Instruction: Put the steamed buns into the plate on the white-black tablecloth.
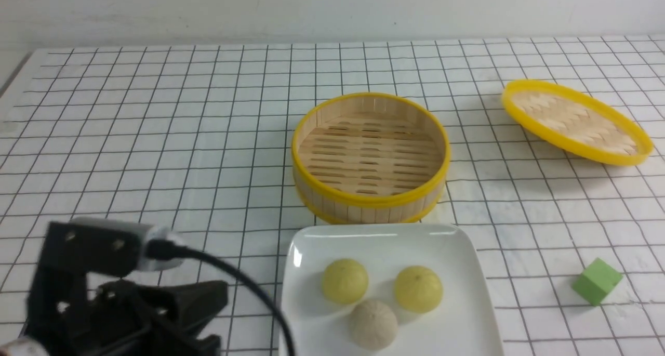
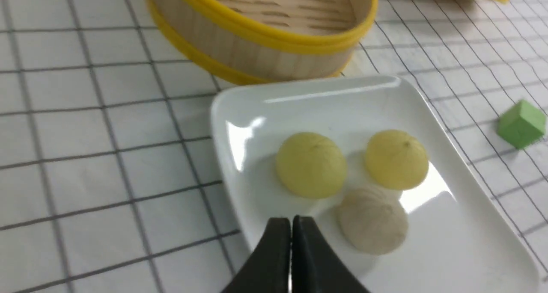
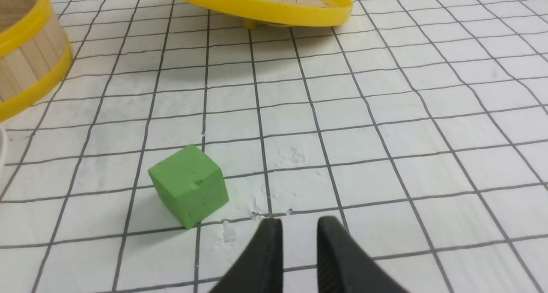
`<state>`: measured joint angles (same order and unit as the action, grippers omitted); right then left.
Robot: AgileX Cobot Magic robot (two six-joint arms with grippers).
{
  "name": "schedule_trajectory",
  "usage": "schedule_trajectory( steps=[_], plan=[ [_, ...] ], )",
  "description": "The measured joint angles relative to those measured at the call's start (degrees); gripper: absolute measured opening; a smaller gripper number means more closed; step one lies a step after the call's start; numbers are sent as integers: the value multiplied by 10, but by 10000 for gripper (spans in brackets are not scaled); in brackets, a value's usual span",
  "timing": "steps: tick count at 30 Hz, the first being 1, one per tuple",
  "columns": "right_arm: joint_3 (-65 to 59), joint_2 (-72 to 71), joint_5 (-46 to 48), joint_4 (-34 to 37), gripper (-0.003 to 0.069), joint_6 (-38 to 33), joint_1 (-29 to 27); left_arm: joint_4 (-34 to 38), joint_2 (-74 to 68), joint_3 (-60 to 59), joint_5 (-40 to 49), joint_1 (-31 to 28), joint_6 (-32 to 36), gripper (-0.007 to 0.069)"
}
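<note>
front view: all three steamed buns [image 1: 345,280] [image 1: 418,288] sit on the plate [image 1: 457,252] on the white-black tablecloth [image 1: 156,137], steamer basket [image 1: 370,158] empty. left wrist view: left gripper [image 2: 291,224] pressed together, holding nothing, over the plate's edge. right wrist view: right gripper [image 3: 299,229] slightly apart, empty, near a green cube [image 3: 188,184].

Three steamed buns [image 1: 345,280] [image 1: 419,288]: two pale yellow-green domes, one beige, faint pleated tops, upright, side by side, apart, on plate [image 1: 384,239]. Plate: glossy white, square, rounded corners, flat on white-black tablecloth [image 1: 156,137], slightly wrinkled.
</note>
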<state>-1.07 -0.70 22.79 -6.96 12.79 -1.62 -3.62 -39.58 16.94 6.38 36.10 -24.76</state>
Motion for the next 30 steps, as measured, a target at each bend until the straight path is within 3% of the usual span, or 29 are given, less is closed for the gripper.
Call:
schedule_trajectory(
  steps=[2,3,7,14,18,30],
  plan=[
    [0,0,0,0,147,0,0,12,41,-25,-3,-38,42,32],
    [0,0,0,0,150,0,0,17,89,-53,-6,-82,108,32],
    [0,0,0,0,152,0,0,22,211,-124,0,-183,199,33],
    [0,0,0,0,155,0,0,25,380,-184,77,-328,212,36],
    [0,0,0,0,162,0,0,6,401,-186,140,-344,208,39],
    [0,0,0,0,174,0,0,-4,402,-185,145,-333,206,52]
  ],
)
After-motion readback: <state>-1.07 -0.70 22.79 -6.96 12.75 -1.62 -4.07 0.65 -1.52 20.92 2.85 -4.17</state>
